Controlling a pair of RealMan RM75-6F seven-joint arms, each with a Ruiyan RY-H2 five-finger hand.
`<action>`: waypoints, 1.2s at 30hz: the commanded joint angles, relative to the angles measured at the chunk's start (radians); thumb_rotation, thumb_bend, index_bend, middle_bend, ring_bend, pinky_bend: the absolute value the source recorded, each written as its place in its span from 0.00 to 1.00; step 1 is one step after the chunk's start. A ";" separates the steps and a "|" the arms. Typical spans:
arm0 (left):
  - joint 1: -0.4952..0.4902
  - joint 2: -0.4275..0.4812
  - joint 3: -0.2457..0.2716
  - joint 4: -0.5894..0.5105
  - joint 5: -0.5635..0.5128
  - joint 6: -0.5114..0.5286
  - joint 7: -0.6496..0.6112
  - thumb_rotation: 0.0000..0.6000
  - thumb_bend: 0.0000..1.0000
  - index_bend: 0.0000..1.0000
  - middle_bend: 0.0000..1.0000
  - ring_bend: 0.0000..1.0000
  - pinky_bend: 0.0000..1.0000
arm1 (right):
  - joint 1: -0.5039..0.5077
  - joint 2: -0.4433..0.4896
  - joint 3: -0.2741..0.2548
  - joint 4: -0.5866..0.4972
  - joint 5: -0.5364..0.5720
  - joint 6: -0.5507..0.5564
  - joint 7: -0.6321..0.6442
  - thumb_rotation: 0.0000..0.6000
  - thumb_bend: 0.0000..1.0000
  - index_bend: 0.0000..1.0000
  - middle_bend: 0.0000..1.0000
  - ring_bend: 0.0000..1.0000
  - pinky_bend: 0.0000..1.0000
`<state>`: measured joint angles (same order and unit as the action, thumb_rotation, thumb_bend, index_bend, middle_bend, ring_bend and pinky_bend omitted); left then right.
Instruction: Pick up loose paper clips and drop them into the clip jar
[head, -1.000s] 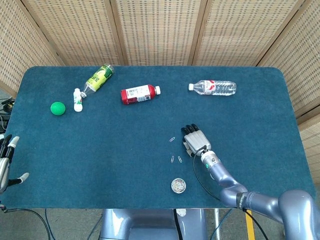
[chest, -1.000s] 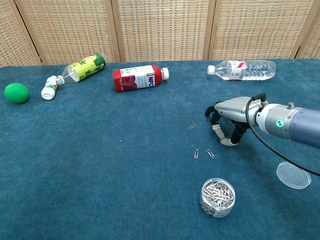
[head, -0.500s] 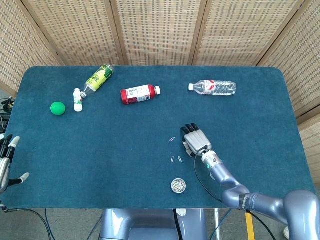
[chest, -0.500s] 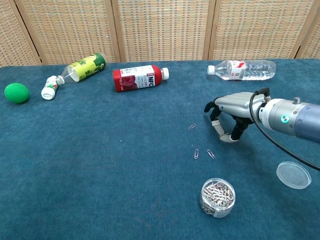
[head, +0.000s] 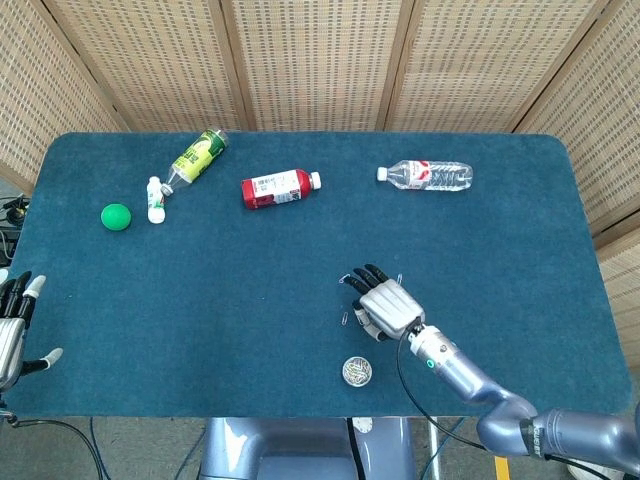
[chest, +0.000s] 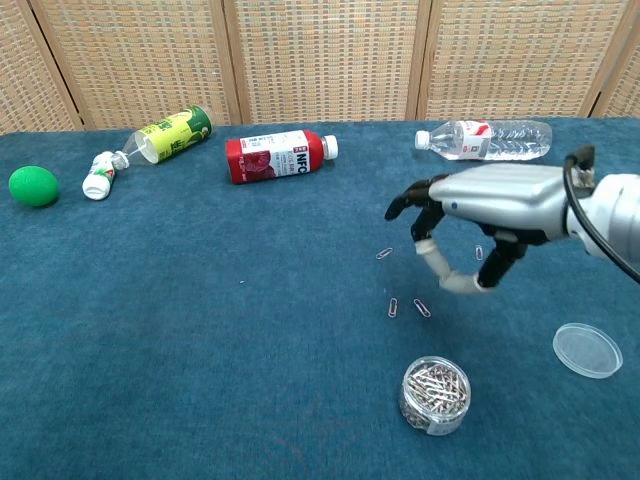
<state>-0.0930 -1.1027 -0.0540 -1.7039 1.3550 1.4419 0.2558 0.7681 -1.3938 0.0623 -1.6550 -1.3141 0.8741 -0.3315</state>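
Observation:
The clip jar stands open near the front edge, full of clips; in the head view the jar lies just below my right hand. Loose paper clips lie on the blue cloth: one under the fingertips, two side by side, and one behind the thumb. My right hand hovers above them with fingers spread and the thumb curved down, holding nothing I can see. My left hand hangs open off the table's left edge.
The jar's clear lid lies at the right. Along the far side lie a red bottle, a clear water bottle, a green bottle, a small white bottle and a green ball.
My right hand has lifted off the cloth and shifted left and nearer, over the loose clips, with fingers spread wider. A clip that it covered now shows. The left hand barely moved.

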 joint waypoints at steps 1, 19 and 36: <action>0.001 -0.002 0.001 -0.002 0.001 0.001 0.005 1.00 0.00 0.00 0.00 0.00 0.00 | -0.022 0.028 -0.050 -0.064 -0.081 0.015 0.032 1.00 0.44 0.66 0.11 0.00 0.00; 0.001 0.001 0.001 -0.001 0.000 0.000 -0.004 1.00 0.00 0.00 0.00 0.00 0.00 | -0.039 -0.051 -0.084 -0.058 -0.064 -0.016 -0.006 1.00 0.44 0.66 0.11 0.00 0.00; 0.001 0.001 0.000 -0.001 0.000 0.000 -0.004 1.00 0.00 0.00 0.00 0.00 0.00 | -0.046 -0.084 -0.088 -0.033 -0.033 -0.023 -0.056 1.00 0.33 0.65 0.11 0.00 0.00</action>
<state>-0.0917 -1.1013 -0.0537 -1.7050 1.3555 1.4418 0.2518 0.7219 -1.4790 -0.0251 -1.6888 -1.3485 0.8519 -0.3861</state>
